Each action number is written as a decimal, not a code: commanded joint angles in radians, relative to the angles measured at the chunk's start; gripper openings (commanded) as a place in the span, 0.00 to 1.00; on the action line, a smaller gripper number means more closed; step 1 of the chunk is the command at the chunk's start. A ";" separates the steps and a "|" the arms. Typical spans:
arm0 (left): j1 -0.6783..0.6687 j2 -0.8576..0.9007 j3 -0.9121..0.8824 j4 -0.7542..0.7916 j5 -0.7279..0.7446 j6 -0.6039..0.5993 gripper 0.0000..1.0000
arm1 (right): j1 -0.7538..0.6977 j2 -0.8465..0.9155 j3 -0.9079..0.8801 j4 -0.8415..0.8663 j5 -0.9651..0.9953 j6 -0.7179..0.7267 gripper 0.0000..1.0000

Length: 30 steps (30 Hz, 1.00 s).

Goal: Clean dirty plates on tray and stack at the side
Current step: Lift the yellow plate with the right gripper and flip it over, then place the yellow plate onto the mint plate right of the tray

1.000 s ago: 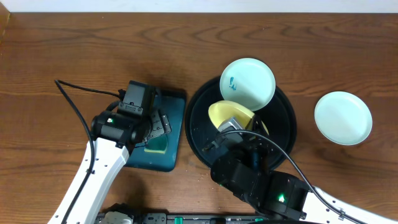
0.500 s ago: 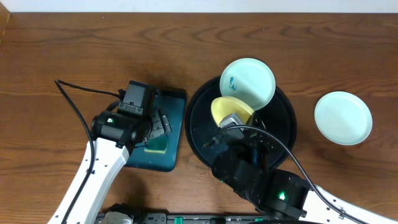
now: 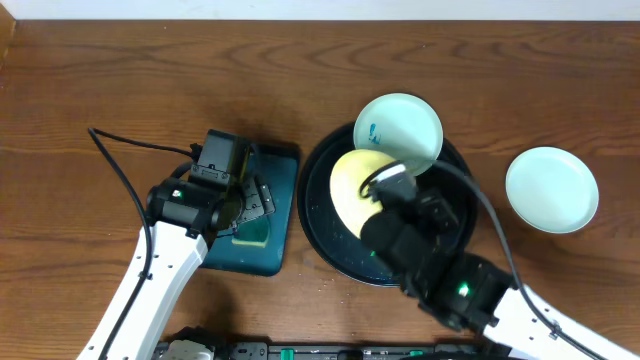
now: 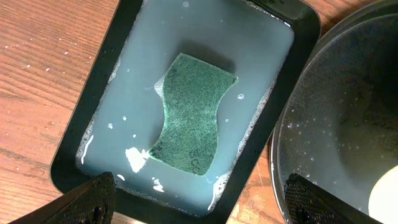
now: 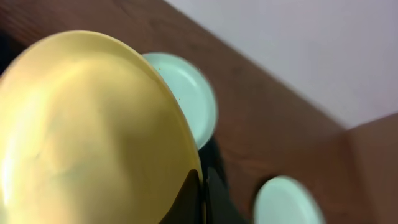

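Note:
My right gripper (image 3: 385,190) is shut on the rim of the pale yellow plate (image 3: 352,188) and holds it tilted above the black tray (image 3: 455,225). In the right wrist view the yellow plate (image 5: 81,137) fills the left side, pinched at its edge by my fingers (image 5: 200,199). A mint-white plate with teal smudges (image 3: 398,133) rests on the tray's far rim. Another mint-white plate (image 3: 551,189) lies on the table to the right. My left gripper (image 4: 199,202) is open above the teal tray (image 4: 106,68).
A dark teal rectangular tray (image 3: 262,215) holds soapy water and a green sponge (image 4: 189,115), left of the black tray (image 4: 336,130). My left arm's cable (image 3: 125,160) trails over the table at the left.
My right gripper has lowered the yellow plate slightly and turned it, so the plate now faces the overhead camera more fully. The left arm has not moved.

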 commanded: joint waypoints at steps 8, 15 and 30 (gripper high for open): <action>0.005 -0.003 0.020 -0.006 0.002 0.013 0.87 | -0.460 0.000 0.018 -0.025 -0.870 0.119 0.01; 0.005 -0.003 0.020 -0.006 0.002 0.013 0.87 | -0.908 0.000 0.018 -0.032 -0.998 0.176 0.01; 0.005 -0.003 0.020 -0.006 0.002 0.013 0.87 | -1.588 0.273 0.018 0.018 -0.873 0.394 0.01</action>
